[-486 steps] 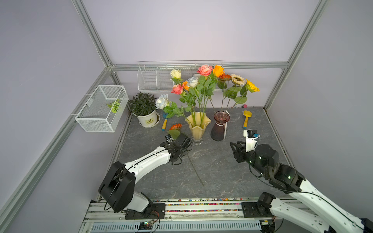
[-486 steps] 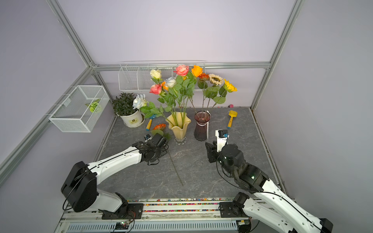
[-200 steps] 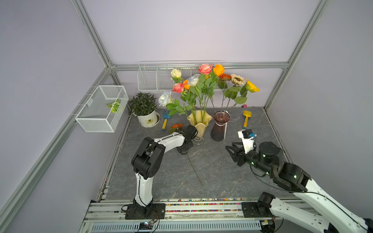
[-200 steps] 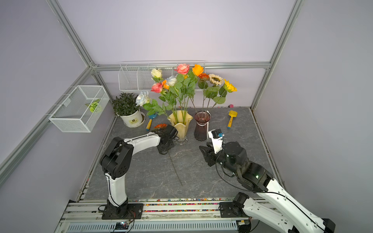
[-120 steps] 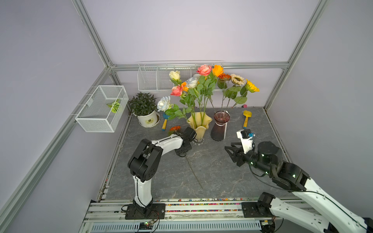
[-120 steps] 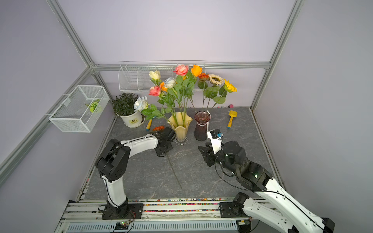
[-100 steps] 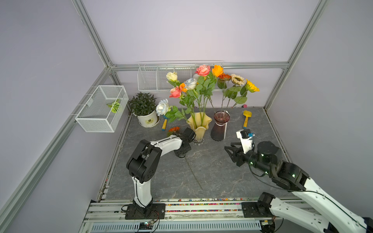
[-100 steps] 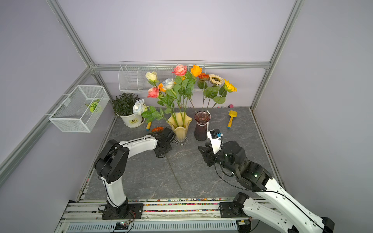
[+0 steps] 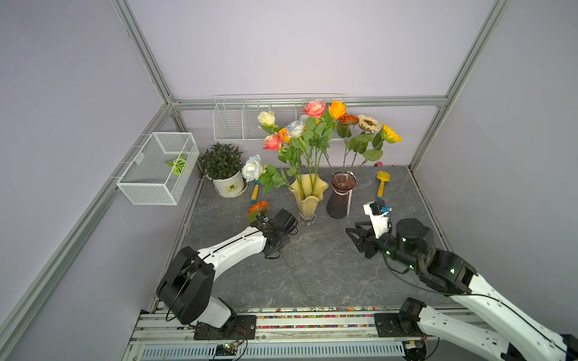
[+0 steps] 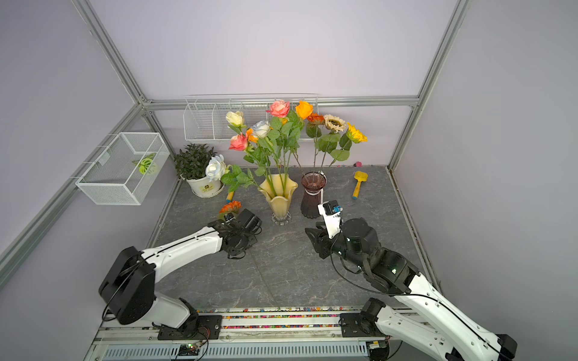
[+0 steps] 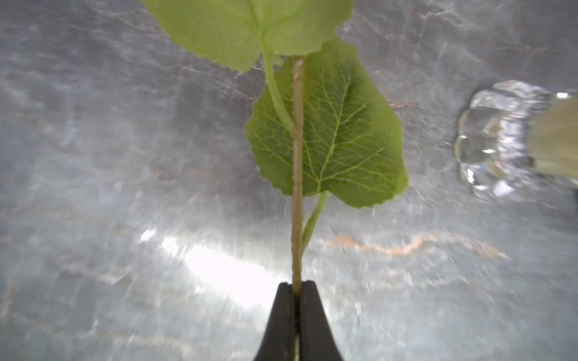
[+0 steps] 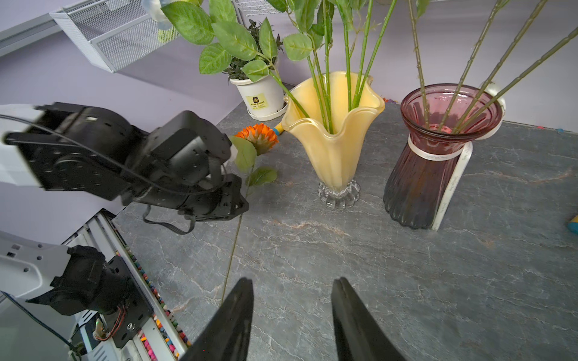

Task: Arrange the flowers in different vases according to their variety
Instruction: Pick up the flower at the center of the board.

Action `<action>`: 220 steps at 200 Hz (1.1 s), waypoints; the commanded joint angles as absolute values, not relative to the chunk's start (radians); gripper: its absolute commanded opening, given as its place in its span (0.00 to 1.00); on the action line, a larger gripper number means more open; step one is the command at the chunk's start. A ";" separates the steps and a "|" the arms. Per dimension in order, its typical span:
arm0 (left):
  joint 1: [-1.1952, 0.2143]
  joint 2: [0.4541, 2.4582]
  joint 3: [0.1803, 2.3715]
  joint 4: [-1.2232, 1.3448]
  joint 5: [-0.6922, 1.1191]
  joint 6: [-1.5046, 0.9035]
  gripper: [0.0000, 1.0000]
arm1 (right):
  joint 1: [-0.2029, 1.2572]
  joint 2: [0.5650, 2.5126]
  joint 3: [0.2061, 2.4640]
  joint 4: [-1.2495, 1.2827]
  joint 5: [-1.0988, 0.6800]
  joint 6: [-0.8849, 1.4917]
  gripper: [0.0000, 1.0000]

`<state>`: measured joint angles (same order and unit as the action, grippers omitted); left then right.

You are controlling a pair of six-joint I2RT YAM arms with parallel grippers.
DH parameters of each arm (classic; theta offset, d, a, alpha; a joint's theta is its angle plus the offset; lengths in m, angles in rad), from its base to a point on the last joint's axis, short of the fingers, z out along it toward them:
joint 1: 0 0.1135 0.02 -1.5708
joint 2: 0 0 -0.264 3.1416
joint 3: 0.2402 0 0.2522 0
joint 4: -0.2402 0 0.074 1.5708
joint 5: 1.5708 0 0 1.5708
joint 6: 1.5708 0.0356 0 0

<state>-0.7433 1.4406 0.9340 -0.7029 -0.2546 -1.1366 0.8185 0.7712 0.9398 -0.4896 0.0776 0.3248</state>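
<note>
We see a grey stone-look worktop point(image 9: 312, 275) carrying two vases side by side. A yellow vase point(image 9: 308, 197) holds roses point(image 9: 313, 108) in pink, orange, cream and white-blue, and a dark purple vase point(image 9: 340, 200) holds three sunflower-like flowers point(image 9: 369, 123). The left arm point(image 9: 233, 250) stretches low toward the yellow vase's foot. Its left pincer point(image 11: 296, 286) is clamped on the stem of an orange flower point(image 9: 258, 207), whose head sits near that vase. The right arm point(image 9: 438, 268) hovers bent, and the right pincer point(image 12: 293, 281), parted and empty, faces the vases.

Pale lilac walls point(image 9: 281, 47) close the cell on three sides, held by aluminium bars point(image 9: 394, 100). The table point(image 9: 312, 268) is dark grey with pale veins. Two white wire baskets point(image 9: 148, 190) hang on the walls.
</note>
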 commanded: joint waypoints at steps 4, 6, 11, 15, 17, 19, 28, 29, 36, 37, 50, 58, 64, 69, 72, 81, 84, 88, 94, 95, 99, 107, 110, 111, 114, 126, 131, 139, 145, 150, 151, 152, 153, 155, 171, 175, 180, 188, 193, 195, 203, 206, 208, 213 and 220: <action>-0.777 1.304 0.889 -0.788 -0.300 -1.239 0.00 | 0.834 0.775 0.949 -0.471 0.076 0.340 0.47; -0.781 1.290 0.883 -0.793 -0.301 -1.245 0.00 | 0.835 0.775 0.949 -0.471 0.078 0.340 0.47; -0.789 1.257 0.872 -0.804 -0.306 -1.264 0.00 | 0.837 0.775 0.951 -0.474 0.080 0.341 0.47; -0.795 1.230 0.862 -0.813 -0.309 -1.282 0.00 | 0.838 0.776 0.952 -0.475 0.082 0.340 0.47; -0.799 1.216 0.858 -0.819 -0.310 -1.289 0.00 | 0.838 0.775 0.953 -0.476 0.083 0.341 0.47; -0.801 1.203 0.853 -0.823 -0.311 -1.298 0.00 | 0.839 0.776 0.954 -0.478 0.084 0.341 0.47; -0.811 1.139 0.826 -0.842 -0.315 -1.334 0.00 | 0.841 0.775 0.958 -0.482 0.090 0.338 0.47; -0.811 1.128 0.822 -0.843 -0.315 -1.338 0.00 | 0.842 0.775 0.959 -0.483 0.090 0.339 0.47; -0.818 1.076 0.802 -0.860 -0.321 -1.368 0.00 | 0.843 0.774 0.963 -0.488 0.093 0.339 0.47; -0.819 1.069 0.800 -0.861 -0.324 -1.372 0.00 | 0.844 0.774 0.964 -0.489 0.094 0.339 0.47; -0.836 0.953 0.772 -0.884 -0.357 -1.421 0.00 | 0.846 0.772 0.971 -0.498 0.102 0.338 0.47; -0.849 0.879 0.764 -0.899 -0.387 -1.441 0.00 | 0.847 0.769 0.974 -0.502 0.104 0.337 0.47; -0.856 0.824 0.767 -0.907 -0.412 -1.446 0.00 | 0.847 0.770 0.976 -0.507 0.106 0.337 0.46; -0.859 0.783 0.773 -0.911 -0.433 -1.446 0.00 | 0.848 0.768 0.978 -0.510 0.109 0.336 0.47; -0.862 0.763 0.779 -0.915 -0.445 -1.442 0.00 | 0.848 0.767 0.979 -0.513 0.110 0.336 0.47; -0.862 0.693 0.803 -0.920 -0.482 -1.420 0.00 | 0.849 0.765 0.979 -0.518 0.115 0.335 0.47; -0.862 0.678 0.814 -0.918 -0.494 -1.405 0.00 | 0.848 0.763 0.980 -0.520 0.116 0.336 0.47; -0.862 0.661 0.830 -0.914 -0.509 -1.384 0.00 | 0.848 0.764 0.980 -0.521 0.118 0.336 0.46; -0.862 0.642 0.859 -0.909 -0.528 -1.351 0.00 | 0.848 0.761 0.980 -0.524 0.120 0.336 0.46; -0.862 0.641 0.865 -0.908 -0.529 -1.346 0.00 | 0.848 0.761 0.980 -0.525 0.121 0.336 0.46; -0.862 0.636 0.887 -0.902 -0.529 -1.317 0.00 | 0.849 0.761 0.980 -0.527 0.123 0.336 0.47; -0.862 0.637 0.937 -0.882 -0.575 -1.244 0.00 | 0.848 0.759 0.980 -0.532 0.126 0.336 0.47; -0.863 0.642 0.958 -0.875 -0.584 -1.218 0.00 | 0.848 0.760 0.980 -0.533 0.127 0.336 0.47; -0.863 0.644 0.965 -0.874 -0.586 -1.211 0.00 | 0.848 0.760 0.979 -0.534 0.127 0.336 0.47; -0.862 0.652 0.990 -0.869 -0.593 -1.187 0.00 | 0.848 0.760 0.980 -0.535 0.127 0.336 0.47; -0.862 0.698 1.084 -0.843 -0.613 -1.085 0.00 | 0.848 0.757 0.977 -0.542 0.130 0.337 0.47; -0.863 0.721 1.128 -0.836 -0.617 -1.035 0.00 | 0.848 0.755 0.975 -0.544 0.133 0.340 0.46; -0.863 0.759 1.191 -0.817 -0.620 -0.971 0.00 | 0.848 0.750 0.970 -0.551 0.141 0.344 0.47; -0.862 0.799 1.238 -0.794 -0.616 -0.921 0.00 | 0.849 0.747 0.967 -0.556 0.153 0.350 0.46; -0.862 0.820 1.275 -0.777 -0.611 -0.883 0.00 | 0.848 0.742 0.964 -0.562 0.165 0.356 0.47; -0.863 0.825 1.281 -0.773 -0.609 -0.876 0.00 | 0.848 0.741 0.963 -0.563 0.168 0.357 0.47; -0.863 0.827 1.287 -0.768 -0.608 -0.867 0.00 | 0.848 0.742 0.962 -0.565 0.172 0.360 0.47; -0.863 0.833 1.292 -0.763 -0.606 -0.859 0.00 | 0.848 0.740 0.961 -0.567 0.175 0.362 0.47; -0.862 0.840 1.305 -0.754 -0.602 -0.846 0.00 | 0.848 0.740 0.961 -0.570 0.182 0.365 0.47; -0.862 0.896 1.390 -0.652 -0.563 -0.720 0.00 | 0.848 0.733 0.959 -0.610 0.253 0.400 0.47; -0.863 0.910 1.413 -0.631 -0.553 -0.694 0.00 | 0.849 0.732 0.959 -0.624 0.272 0.408 0.47; -0.862 0.929 1.444 -0.605 -0.542 -0.659 0.00 | 0.848 0.729 0.959 -0.639 0.294 0.416 0.47; -0.863 0.965 1.498 -0.573 -0.515 -0.608 0.00 | 0.848 0.723 0.956 -0.654 0.319 0.427 0.47; -0.863 0.991 1.538 -0.557 -0.502 -0.578 0.00 | 0.848 0.718 0.953 -0.659 0.332 0.428 0.47; -0.863 1.001 1.552 -0.551 -0.497 -0.568 0.00 | 0.848 0.717 0.953 -0.662 0.338 0.429 0.47; -0.863 1.040 1.613 -0.516 -0.468 -0.516 0.00 | 0.848 0.706 0.949 -0.664 0.354 0.432 0.47; -0.862 1.057 1.637 -0.505 -0.457 -0.498 0.00 | 0.848 0.703 0.947 -0.665 0.359 0.433 0.47; -0.863 1.067 1.651 -0.498 -0.450 -0.487 0.00 | 0.848 0.700 0.947 -0.665 0.361 0.433 0.47; -0.862 1.094 1.690 -0.481 -0.432 -0.461 0.00 | 0.848 0.694 0.946 -0.664 0.369 0.436 0.47; -0.863 1.134 1.746 -0.455 -0.404 -0.420 0.00 | 0.848 0.686 0.946 -0.662 0.377 0.439 0.47</action>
